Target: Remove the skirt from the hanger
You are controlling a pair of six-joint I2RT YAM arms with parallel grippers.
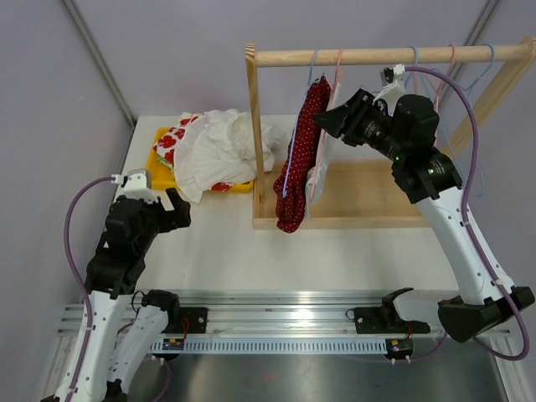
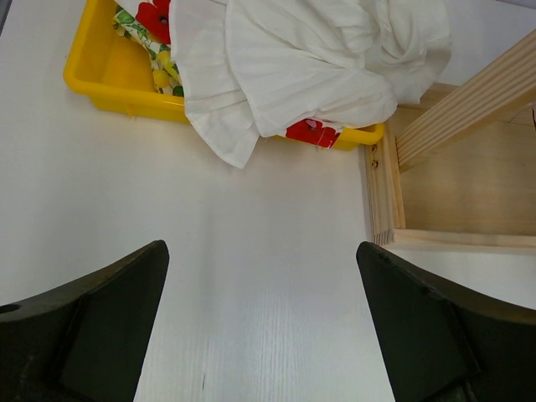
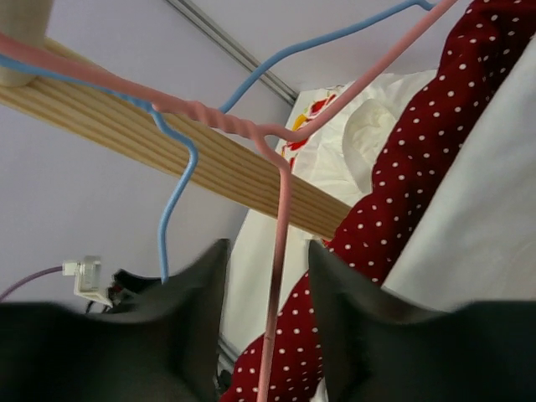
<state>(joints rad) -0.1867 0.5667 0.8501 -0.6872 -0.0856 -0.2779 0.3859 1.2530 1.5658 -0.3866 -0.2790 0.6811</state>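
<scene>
**A:** What have I got on the left of my feed?

**B:** I see a yellow tray (image 2: 117, 99) on the white table (image 1: 318, 260), far left, just beside the left post of the wooden rack (image 1: 368, 197). A white garment (image 2: 293, 59) is heaped over it and spills past the near rim. Poppy-print fabric (image 2: 151, 21) lies underneath.

**A:** And the rack?

**B:** I see it standing upright, far right, with its base board flat on the table and a round rail (image 1: 377, 56) across the top. A metal track (image 1: 285, 314) runs along the near edge.

red dotted skirt (image 1: 301, 155) on blue hanger (image 1: 313, 65)
</scene>
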